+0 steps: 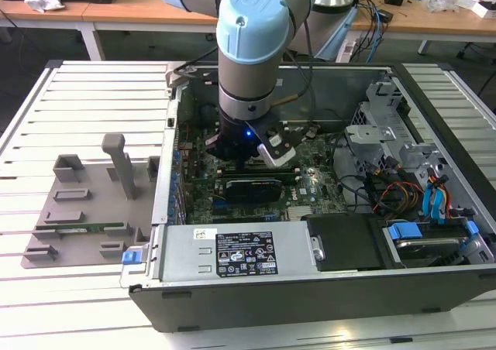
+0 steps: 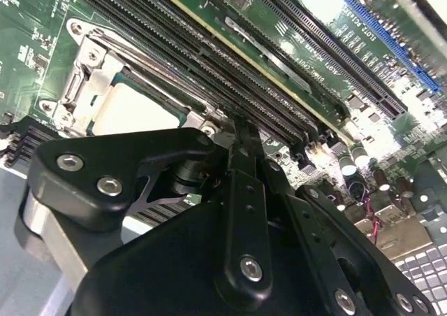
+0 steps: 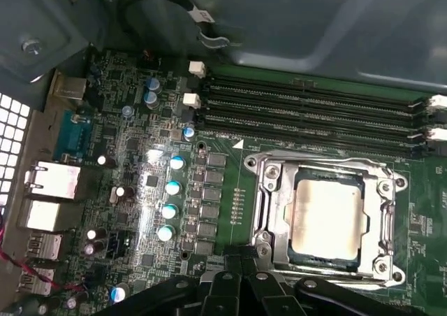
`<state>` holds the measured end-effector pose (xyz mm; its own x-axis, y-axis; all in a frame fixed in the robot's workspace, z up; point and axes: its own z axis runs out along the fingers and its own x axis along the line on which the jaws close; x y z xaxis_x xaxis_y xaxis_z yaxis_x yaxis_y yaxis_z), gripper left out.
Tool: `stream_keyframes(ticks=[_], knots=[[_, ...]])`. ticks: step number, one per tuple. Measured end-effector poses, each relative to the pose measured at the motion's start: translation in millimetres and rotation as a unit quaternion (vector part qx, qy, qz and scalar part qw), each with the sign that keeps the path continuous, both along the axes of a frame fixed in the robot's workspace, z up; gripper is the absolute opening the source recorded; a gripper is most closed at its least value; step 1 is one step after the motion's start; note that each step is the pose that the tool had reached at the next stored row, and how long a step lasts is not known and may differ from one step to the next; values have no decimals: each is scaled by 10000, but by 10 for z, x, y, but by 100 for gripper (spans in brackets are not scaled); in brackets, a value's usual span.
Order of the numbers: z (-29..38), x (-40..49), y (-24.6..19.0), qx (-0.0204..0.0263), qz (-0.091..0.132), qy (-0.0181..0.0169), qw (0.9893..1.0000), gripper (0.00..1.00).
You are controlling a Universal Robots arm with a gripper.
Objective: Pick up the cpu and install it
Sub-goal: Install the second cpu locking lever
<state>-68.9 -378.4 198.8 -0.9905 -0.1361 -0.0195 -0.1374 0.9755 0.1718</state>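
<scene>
Setting: an open computer case (image 1: 310,288) is lying on a slatted metal table (image 1: 85,102), with a wooden bench running behind it; a grey fixture tray (image 1: 85,211) is sitting beside the case, towards the exterior view's left.
Landmark: the socket (image 3: 325,218), a square metal frame on the green motherboard (image 3: 140,190).
Cpu: the cpu (image 3: 328,214) is already lying flat inside the socket, its pale silver top facing up; 4 memory slots (image 3: 314,113) are running just beside the socket.
Gripper: the gripper (image 3: 241,260) is hanging just beside the socket's edge, its 2 fingers appearing pressed together and holding nothing.
Stage: judging by this, the chip is seated and the arm is working right next to the frame.
Doing it well: I would be checking that the chip is sitting level within the frame on all 4 sides, and keeping the fingers off the silver top and off the memory slots.
</scene>
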Motion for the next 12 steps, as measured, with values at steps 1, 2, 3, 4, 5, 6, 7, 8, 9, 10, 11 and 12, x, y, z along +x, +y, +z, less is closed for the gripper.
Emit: stream_keyframes(ticks=[1,2,3,4,5,6,7,8,9,10,11,12], knots=[[0,-5,1,0,8,-4,10000,11],[33,-6,2,-4,14,-18,10000,11],[81,-6,1,-33,15,-16,10000,11],[94,2,7,-54,15,-16,10000,11],[99,17,16,-84,15,-16,10000,11],[101,67,40,-139,15,-13,9999,11],[102,119,59,-186,15,-11,9998,11],[101,188,80,-235,16,-8,9997,11],[102,285,110,-316,15,-2,9995,11],[103,330,138,-367,16,-1,9993,11],[113,361,191,-432,15,-1,9991,11],[127,380,253,-485,16,-1,9988,11]])
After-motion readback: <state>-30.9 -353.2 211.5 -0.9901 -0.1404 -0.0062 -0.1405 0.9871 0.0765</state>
